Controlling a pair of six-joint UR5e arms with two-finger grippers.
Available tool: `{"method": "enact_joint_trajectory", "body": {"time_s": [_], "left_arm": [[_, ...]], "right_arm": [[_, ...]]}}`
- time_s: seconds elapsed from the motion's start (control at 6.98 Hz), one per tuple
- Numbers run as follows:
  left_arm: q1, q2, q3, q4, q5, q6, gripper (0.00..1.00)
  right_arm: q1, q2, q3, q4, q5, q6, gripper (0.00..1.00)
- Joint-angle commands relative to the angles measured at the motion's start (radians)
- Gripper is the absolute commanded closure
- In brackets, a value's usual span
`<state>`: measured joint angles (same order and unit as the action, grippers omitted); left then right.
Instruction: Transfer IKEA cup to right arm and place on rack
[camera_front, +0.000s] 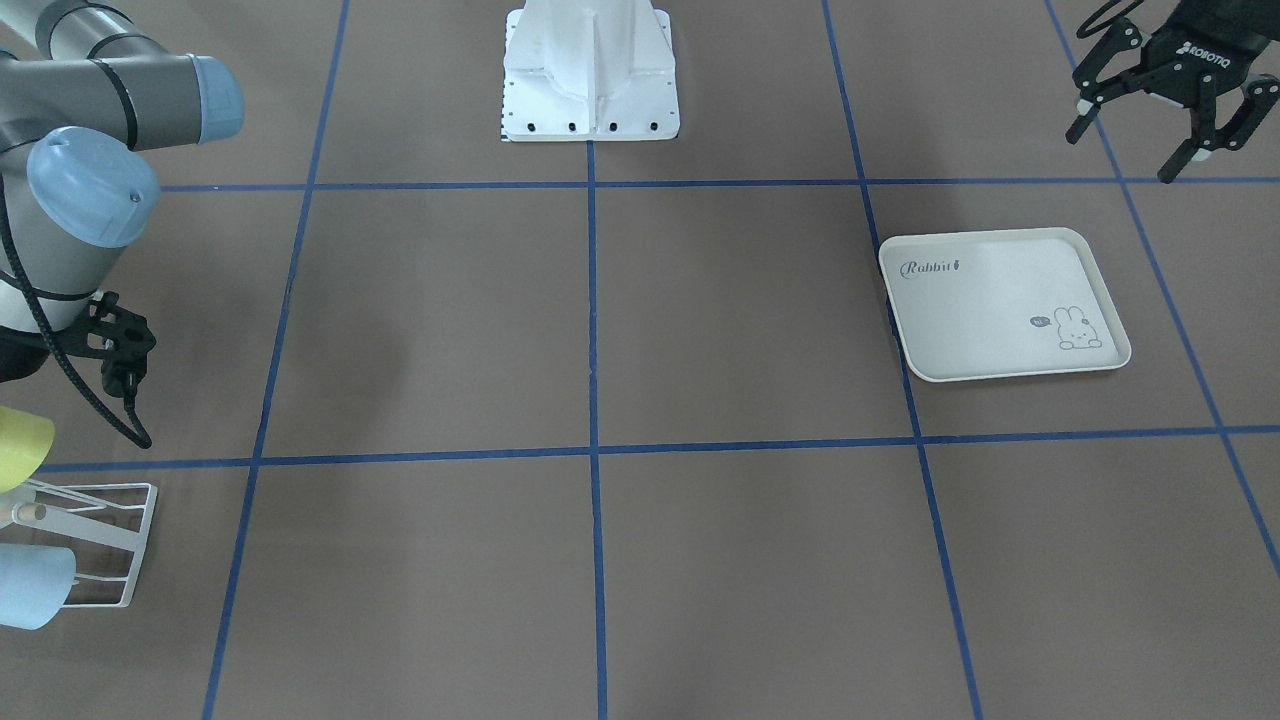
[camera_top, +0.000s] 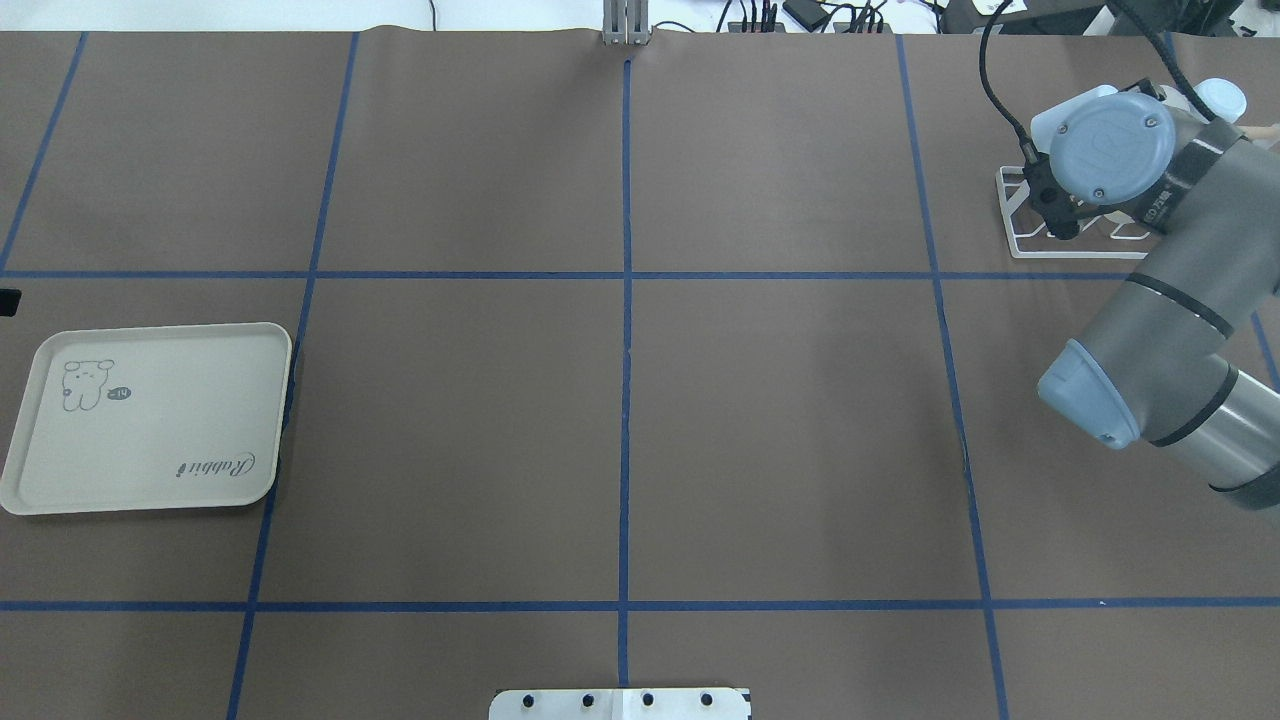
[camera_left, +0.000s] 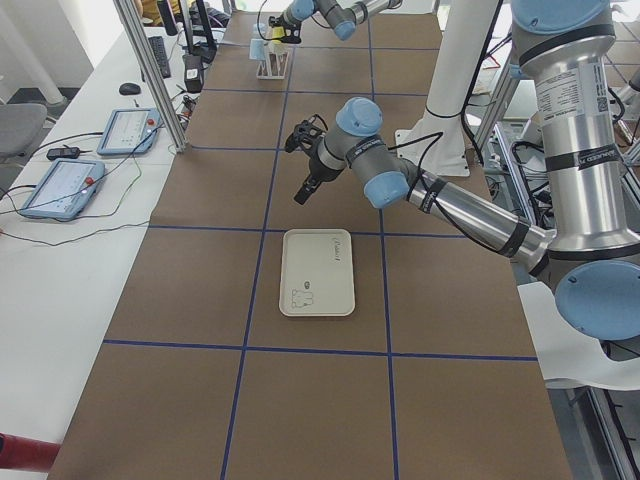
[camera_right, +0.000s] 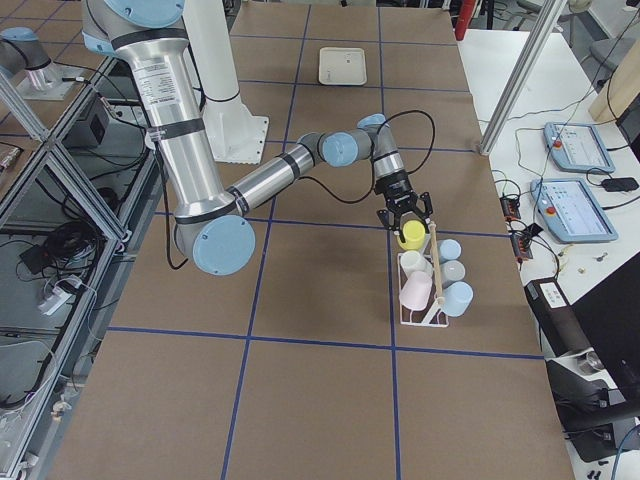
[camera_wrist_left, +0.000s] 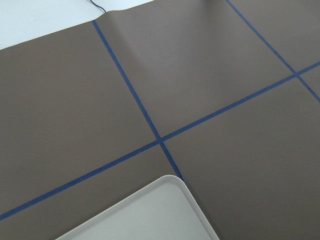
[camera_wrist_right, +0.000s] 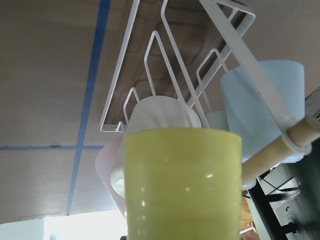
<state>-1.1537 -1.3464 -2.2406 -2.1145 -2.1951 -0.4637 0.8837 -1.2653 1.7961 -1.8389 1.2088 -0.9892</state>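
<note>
The IKEA cup (camera_wrist_right: 182, 185) is yellow-green and fills the lower middle of the right wrist view, held in my right gripper at the white wire rack (camera_wrist_right: 150, 60). From the table's right end I see my right gripper (camera_right: 405, 215) directly over the cup (camera_right: 411, 236) at the rack's (camera_right: 425, 300) far end. Its fingers show in no close view, but it holds the cup. My left gripper (camera_front: 1135, 150) hangs open and empty beyond the tray's far corner.
Light blue (camera_wrist_right: 270, 100), white (camera_wrist_right: 160, 112) and pink (camera_right: 414, 292) cups sit on the rack's prongs. Its wooden rod (camera_wrist_right: 280, 150) runs beside the yellow cup. A cream rabbit-print tray (camera_top: 150, 420) lies on the left side. Blue tape lines grid the brown table.
</note>
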Motion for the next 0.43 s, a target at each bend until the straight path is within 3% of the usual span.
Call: {"method": "enact_joint_trajectory", "body": {"time_s": [0.0,0.29], "left_arm": [[0.0,0.0,0.001,0.001,0.0,-0.006,0.0],[-0.001,0.001,-0.001,-0.001,0.0,-0.006,0.0]], "right_arm": [[-0.012,0.0,-0.003,0.0,0.0,0.006,0.52],[-0.029,0.012,-0.032,0.001,0.002,-0.002,0.16]]}}
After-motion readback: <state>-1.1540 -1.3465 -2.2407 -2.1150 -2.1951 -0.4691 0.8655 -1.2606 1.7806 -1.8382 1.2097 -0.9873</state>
